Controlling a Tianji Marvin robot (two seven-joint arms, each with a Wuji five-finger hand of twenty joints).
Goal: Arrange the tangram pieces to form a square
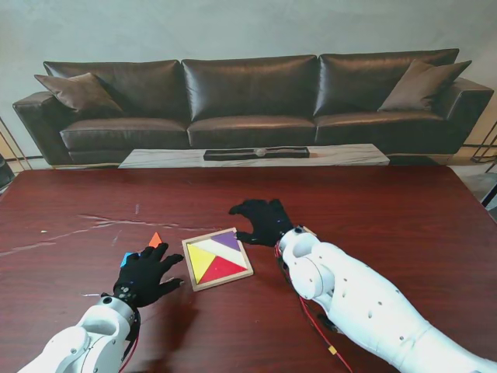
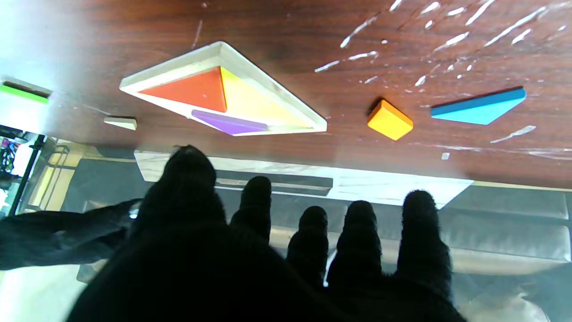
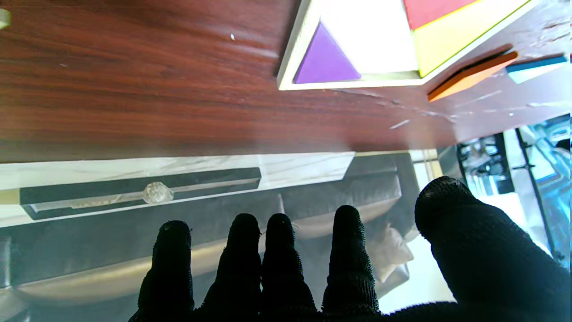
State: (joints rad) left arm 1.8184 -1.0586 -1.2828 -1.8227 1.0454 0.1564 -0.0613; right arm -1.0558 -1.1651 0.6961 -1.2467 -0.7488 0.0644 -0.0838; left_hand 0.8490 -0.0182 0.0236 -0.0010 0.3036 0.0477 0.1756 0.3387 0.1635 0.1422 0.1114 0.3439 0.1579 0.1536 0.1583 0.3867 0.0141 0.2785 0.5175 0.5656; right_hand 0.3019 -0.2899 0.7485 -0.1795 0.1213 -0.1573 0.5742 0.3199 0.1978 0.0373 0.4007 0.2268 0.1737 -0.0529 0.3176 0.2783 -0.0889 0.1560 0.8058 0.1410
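Currently the dark wooden table (image 1: 373,210) carries the whole job; a brown sofa (image 1: 248,97) and a low marble bench (image 1: 256,155) stand beyond it, not involved.

Right arm (image 1: 365,303) reaches in from my right. Right hand (image 1: 264,220) hovers palm down just right of the tray, fingers spread, holding nothing. Judged: moving close by so it can steady the tray or feed pieces from that side.

Left hand (image 1: 145,273) hovers nearer to me and left of the tray, fingers (image 2: 422,232) apart, empty. The loose pieces lie just past its fingertips, so this hand is likely placed for the next pick.

Wooden tray (image 1: 196,274) sits between the hands, turned slightly askew to the table edge. Partly filled: red triangle (image 1: 224,269) and yellow triangle (image 1: 202,260) side by side, purple triangle (image 1: 227,240) in the far corner. White tray floor (image 3: 371,40) shows bare beside the purple, so the square is not yet complete.

Loose, left of tray: blue piece (image 2: 478,108), long and slanted; orange piece (image 2: 389,119), small. Both flat on the table, apart from each other.

Left wrist view also shows a small pale piece (image 2: 120,122) and a green-edged one (image 2: 22,92) on the tray's other side; shapes too unclear to call.
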